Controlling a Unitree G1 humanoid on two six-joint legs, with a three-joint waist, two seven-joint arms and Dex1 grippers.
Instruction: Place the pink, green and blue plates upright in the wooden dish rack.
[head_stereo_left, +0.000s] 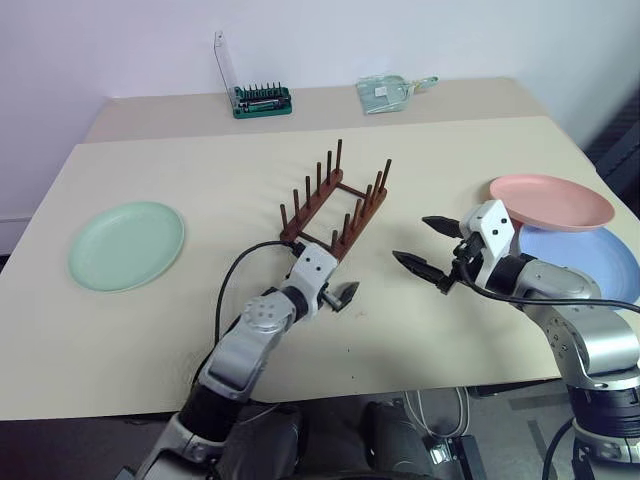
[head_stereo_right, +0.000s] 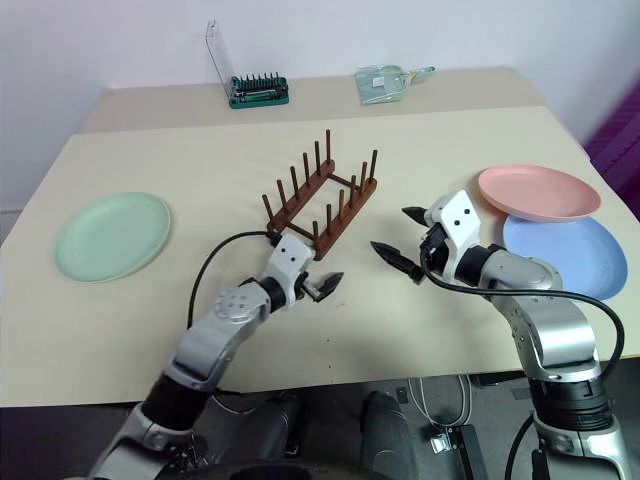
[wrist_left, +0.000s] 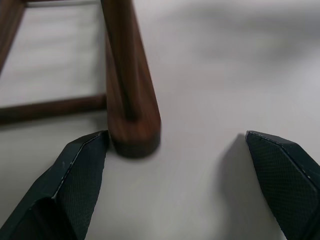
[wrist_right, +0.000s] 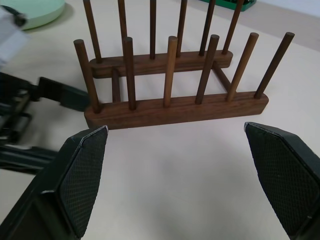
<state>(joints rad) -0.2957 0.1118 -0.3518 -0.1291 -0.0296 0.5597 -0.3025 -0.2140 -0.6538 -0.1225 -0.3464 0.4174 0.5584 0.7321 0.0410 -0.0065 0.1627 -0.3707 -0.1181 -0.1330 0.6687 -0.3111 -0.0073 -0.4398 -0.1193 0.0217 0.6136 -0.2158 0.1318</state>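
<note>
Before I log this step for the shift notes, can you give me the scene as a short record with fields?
rack: wooden dish rack at mid-table, all pegs bare
green plate: green plate flat on the table, to the robot's left of the rack
pink plate: pink plate on the right, its near edge resting over the blue plate
left gripper: left gripper open, empty, low by the near end of a rack rail
right gripper: right gripper open, empty, facing the rack from its right
plates racked: none
</note>
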